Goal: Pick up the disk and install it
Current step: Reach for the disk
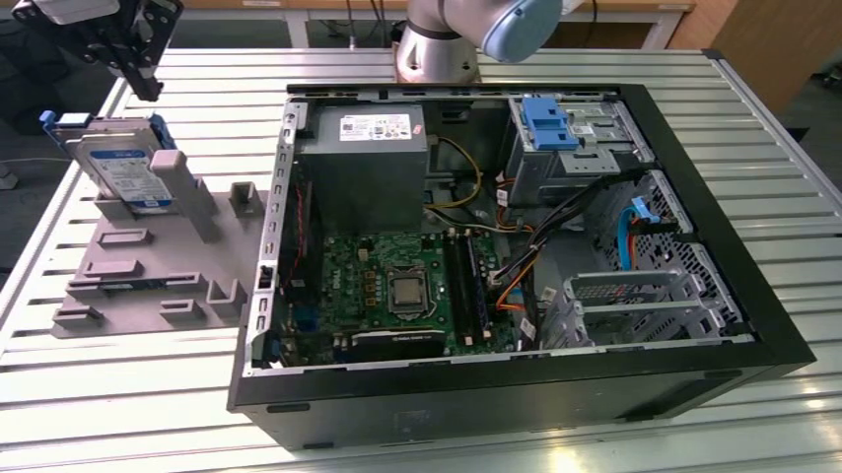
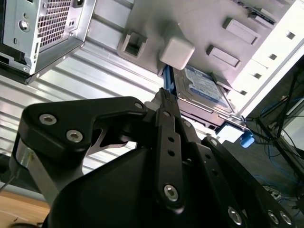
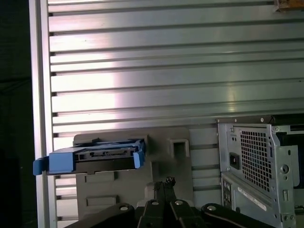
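Observation:
The disk (image 1: 122,166) is a silver-grey drive with a blue-and-white label and blue side rails. It stands tilted on edge in a grey holder (image 1: 145,266) on the exterior view's left, beside the open computer case (image 1: 514,394). My gripper (image 1: 145,87) hangs a little above and behind the disk, apart from it, fingers shut with nothing between them. In the first wrist view the disk (image 3: 95,157) shows edge-on beyond the closed fingertips (image 3: 166,183). In the second wrist view the disk (image 2: 205,88) leans in the holder just past my gripper (image 2: 164,95).
The case lies open with a motherboard (image 1: 394,286), a grey power supply (image 1: 369,148), a blue bracket (image 1: 550,123) in the drive bay and loose cables. The slatted metal table (image 1: 132,394) has an edge close to the holder on the exterior view's left.

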Available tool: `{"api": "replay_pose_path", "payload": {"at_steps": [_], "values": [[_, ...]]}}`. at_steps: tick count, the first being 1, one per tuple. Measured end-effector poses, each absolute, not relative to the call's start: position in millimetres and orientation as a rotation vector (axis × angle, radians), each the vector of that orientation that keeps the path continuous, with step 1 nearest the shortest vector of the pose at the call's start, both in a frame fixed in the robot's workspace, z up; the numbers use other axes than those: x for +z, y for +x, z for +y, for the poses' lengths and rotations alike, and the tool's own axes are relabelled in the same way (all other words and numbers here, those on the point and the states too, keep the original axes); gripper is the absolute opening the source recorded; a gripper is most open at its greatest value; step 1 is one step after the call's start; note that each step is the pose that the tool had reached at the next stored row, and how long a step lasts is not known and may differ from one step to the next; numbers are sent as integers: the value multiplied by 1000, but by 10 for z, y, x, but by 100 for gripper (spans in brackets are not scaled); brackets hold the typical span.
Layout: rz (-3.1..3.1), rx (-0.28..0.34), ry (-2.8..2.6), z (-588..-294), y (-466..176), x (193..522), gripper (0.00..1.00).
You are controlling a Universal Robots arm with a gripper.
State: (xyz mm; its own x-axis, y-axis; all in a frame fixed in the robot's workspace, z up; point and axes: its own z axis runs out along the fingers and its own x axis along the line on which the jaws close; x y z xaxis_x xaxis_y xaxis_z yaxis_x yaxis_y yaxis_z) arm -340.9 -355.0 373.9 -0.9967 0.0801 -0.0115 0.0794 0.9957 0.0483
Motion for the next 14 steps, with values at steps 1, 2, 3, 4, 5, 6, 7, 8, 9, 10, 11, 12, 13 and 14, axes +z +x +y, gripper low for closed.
{"api": "replay_pose_path", "payload": {"at_steps": [1,2,3,4,5,6,7,8,9,10,11,12,13,14], "values": [[3125,75,125,-3547,-3427,3738,11],[3125,75,125,-3545,-3445,3737,11],[3125,75,125,-3543,-3463,3735,11],[3125,75,125,-3541,-3482,3734,11],[3125,75,125,-3539,-3500,3732,11],[3125,75,125,-3538,-3520,3730,11],[3125,75,125,-3537,-3540,3728,11],[3125,75,125,-3536,-3550,3727,11],[3125,75,125,-3537,-3551,3727,11],[3125,75,125,-3537,-3551,3727,11],[3125,75,125,-3537,-3551,3727,11],[3125,75,125,-3537,-3551,3727,11],[3125,75,125,-3537,-3555,3727,11],[3125,75,125,-3536,-3571,3727,11]]}}
